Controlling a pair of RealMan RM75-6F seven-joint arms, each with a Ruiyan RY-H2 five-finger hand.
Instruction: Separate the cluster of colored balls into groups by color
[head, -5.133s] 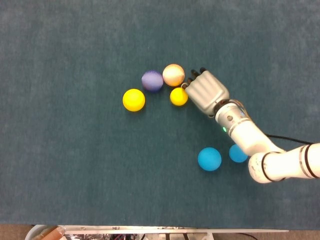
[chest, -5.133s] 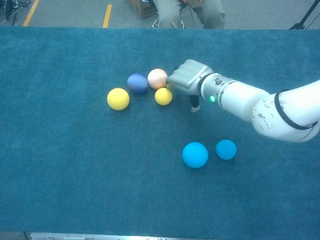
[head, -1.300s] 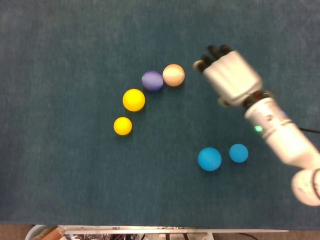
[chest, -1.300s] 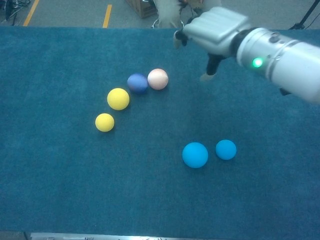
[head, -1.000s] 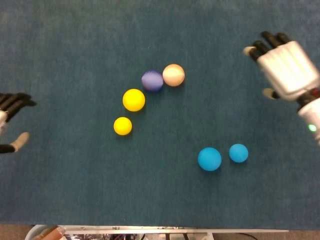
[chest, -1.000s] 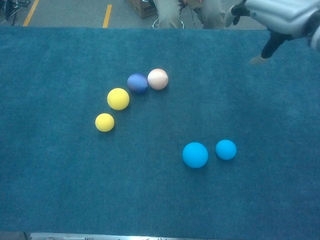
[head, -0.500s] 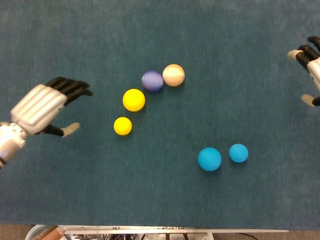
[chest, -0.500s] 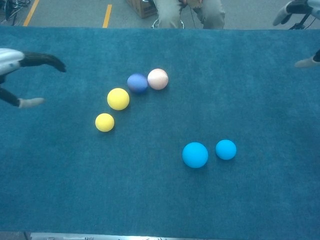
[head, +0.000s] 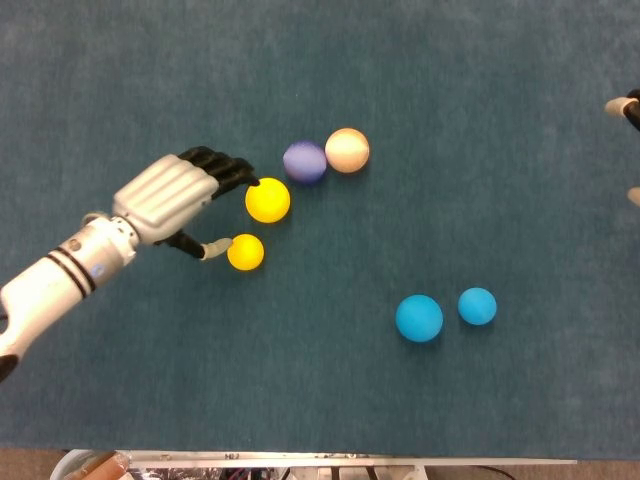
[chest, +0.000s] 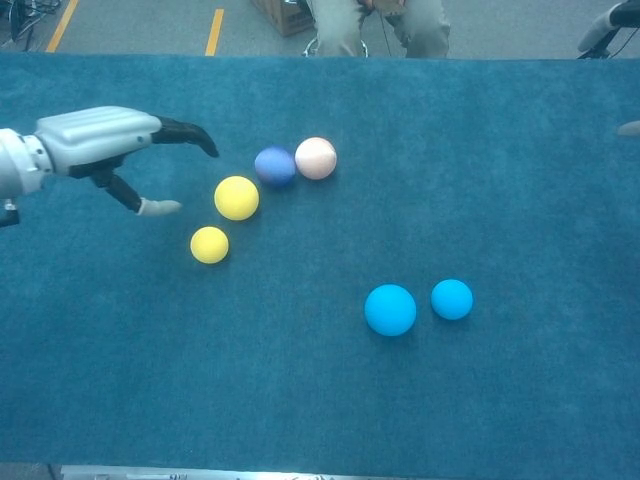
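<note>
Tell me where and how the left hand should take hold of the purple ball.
Probably top-down, fingers closing across the middle of the purple ball front to back. The peach ball touches its right side and the large yellow ball sits close at its lower left, so side approaches look crowded. The left hand is open nearby.

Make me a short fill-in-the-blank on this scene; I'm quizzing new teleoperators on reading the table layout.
1. The left hand is open beside the two ___ balls.
2. The purple ball touches the ___ ball.
3. The number of cyan balls is ___.
4. Of the two yellow balls, the one nearer the purple ball is the ___ one.

Missing words: yellow; peach; two; larger
</note>
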